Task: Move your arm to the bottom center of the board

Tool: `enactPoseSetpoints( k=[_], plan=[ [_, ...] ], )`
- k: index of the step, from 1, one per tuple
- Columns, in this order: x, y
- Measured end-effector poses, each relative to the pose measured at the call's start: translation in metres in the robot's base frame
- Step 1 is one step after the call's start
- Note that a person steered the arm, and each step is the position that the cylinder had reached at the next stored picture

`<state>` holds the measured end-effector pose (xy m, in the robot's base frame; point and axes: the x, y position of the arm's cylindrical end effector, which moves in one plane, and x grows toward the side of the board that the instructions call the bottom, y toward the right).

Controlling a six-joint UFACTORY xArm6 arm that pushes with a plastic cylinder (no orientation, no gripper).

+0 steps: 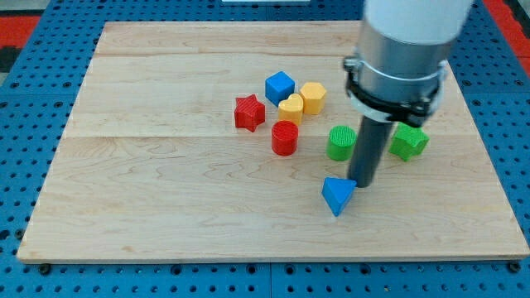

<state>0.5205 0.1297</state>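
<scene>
Hiding part of the green cylinder point(339, 142), my tip point(362, 185) touches the blue triangle point(337, 195); no pincer shows.

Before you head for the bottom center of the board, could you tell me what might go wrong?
My tip sits right beside the blue triangular block, on its right, seemingly touching. A move toward the view's bottom left would likely shove it along. The green cylinder stands close behind the rod, so swinging wide upward could knock it too.

Pale wooden board point(166, 190), ridged plastic green cylinder point(340, 142)
</scene>
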Motion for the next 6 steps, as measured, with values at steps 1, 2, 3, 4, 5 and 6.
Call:
enactPoseSetpoints(
  k=[1, 2, 3, 4, 5, 6],
  plan=[
    [-0.01, 0.055],
    [-0.05, 0.046],
    [-0.07, 0.041],
    [-0.026, 0.085],
    [0.034, 0.046],
    [0.063, -0.043]
  ],
)
